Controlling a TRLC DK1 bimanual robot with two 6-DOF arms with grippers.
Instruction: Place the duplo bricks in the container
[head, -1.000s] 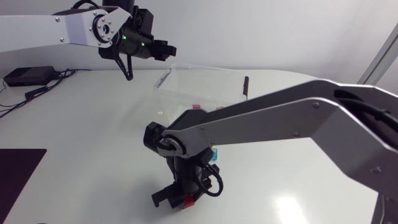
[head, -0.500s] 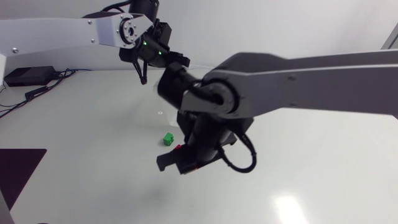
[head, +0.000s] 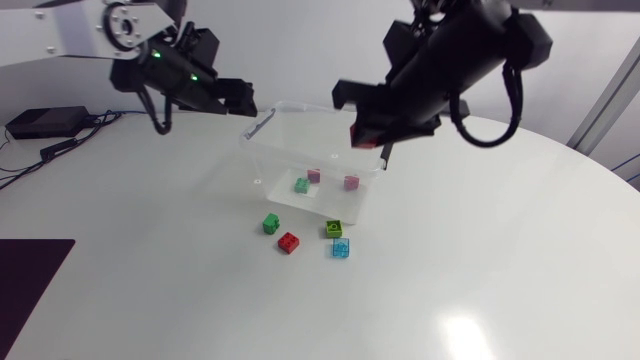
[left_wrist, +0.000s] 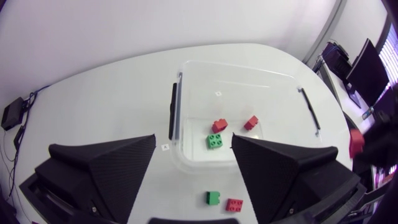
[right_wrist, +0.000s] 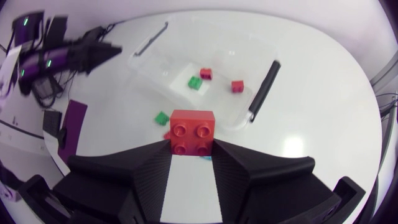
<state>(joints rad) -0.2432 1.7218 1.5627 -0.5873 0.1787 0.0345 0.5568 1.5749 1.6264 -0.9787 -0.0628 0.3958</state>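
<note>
Left claw (head: 236, 97) hangs over the far-left part of the table (head: 150, 270), just left of the clear box (head: 260, 155); its fingers are spread wide with nothing between them, so it carries no brick.

The box stands near the middle of the table's far edge; three bricks lie on its floor, from left to right the boxed green brick (head: 301, 185), the left boxed red brick (head: 314, 175) and the right boxed red brick (head: 351, 183); that part of the job looks done.

Four more lie on the table toward its middle, on the near side of the box; the loose green brick (head: 270, 223) is leftmost; the loose red brick (head: 288, 242) is just beside it, nearer the front edge; the loose dark-green brick (head: 334, 229) sits close against the box's near wall; the loose blue brick (head: 341, 248) is just in front of that one.

The right claw (head: 368, 138) is raised by the right end of the box, closed on the held red brick (head: 360, 134), one finger on each side; I cannot tell whether it is directly over the opening.

By my count three of the eight visible bricks are in and one is on its way; four are not yet picked up, so the task is under half done.
</note>
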